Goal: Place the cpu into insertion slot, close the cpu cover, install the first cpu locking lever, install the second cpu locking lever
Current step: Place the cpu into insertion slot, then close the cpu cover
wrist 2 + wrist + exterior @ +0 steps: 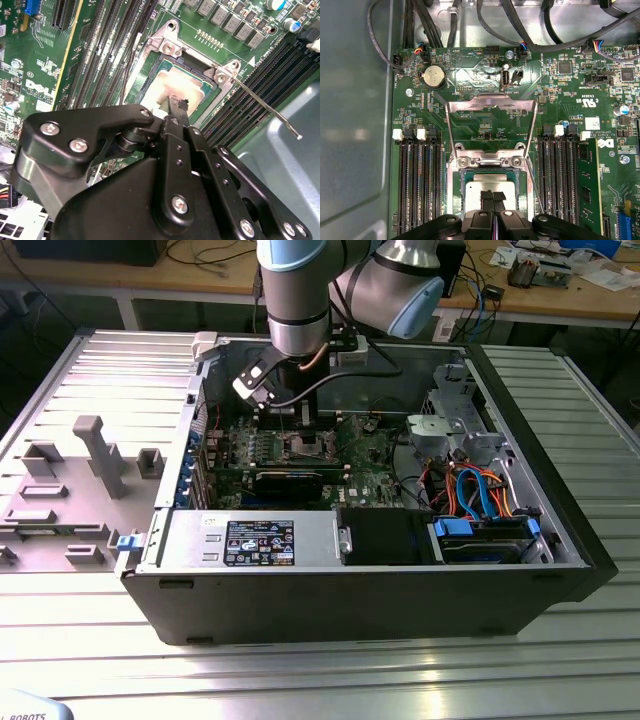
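Observation:
The cpu [492, 184] lies flat in the insertion slot [190, 60], its silver-grey top [175, 82] showing in both wrist views. The cpu cover [490, 102] stands swung open, tilted back from its hinge [490, 161]. Two thin wire locking levers stick up free, one [265, 105] on one side of the socket and the other [127, 70] on the opposite side. My gripper [493, 196] hangs just over the chip's near edge, its black fingers pressed together with nothing between them. In the exterior view the gripper [300, 420] reaches down into the case over the socket [303, 447].
Black memory slots [415, 185] flank the socket on both sides [560, 180]. A coin battery [433, 76] and cables [520, 35] lie beyond the cover. The case [330, 590] holds a power supply [250, 540] and a drive cage [480, 530]. A grey fixture tray [90, 460] sits at the exterior view's left.

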`<state>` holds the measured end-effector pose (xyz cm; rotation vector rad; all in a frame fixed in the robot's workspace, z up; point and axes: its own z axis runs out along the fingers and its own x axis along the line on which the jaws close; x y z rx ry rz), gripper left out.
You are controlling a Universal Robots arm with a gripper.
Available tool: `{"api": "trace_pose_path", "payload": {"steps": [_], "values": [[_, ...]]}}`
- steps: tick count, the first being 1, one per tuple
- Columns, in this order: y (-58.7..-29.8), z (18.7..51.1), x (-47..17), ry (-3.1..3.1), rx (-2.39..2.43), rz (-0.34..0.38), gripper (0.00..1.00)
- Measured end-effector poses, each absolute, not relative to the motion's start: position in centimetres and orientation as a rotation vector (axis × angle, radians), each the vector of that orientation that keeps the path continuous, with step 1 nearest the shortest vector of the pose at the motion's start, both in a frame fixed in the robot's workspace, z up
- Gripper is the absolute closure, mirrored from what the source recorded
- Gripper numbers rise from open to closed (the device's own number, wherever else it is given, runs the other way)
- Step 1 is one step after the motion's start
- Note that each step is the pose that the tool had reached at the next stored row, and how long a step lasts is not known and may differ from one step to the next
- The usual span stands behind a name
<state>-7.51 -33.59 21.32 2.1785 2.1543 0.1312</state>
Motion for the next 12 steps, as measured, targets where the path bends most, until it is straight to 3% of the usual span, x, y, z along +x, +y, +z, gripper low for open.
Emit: {"api": "trace_pose_path", "payload": {"steps": [12], "values": [[-33.59, 21.32, -7.51, 2.153, 2.177, 0.128, 0.89]]}}
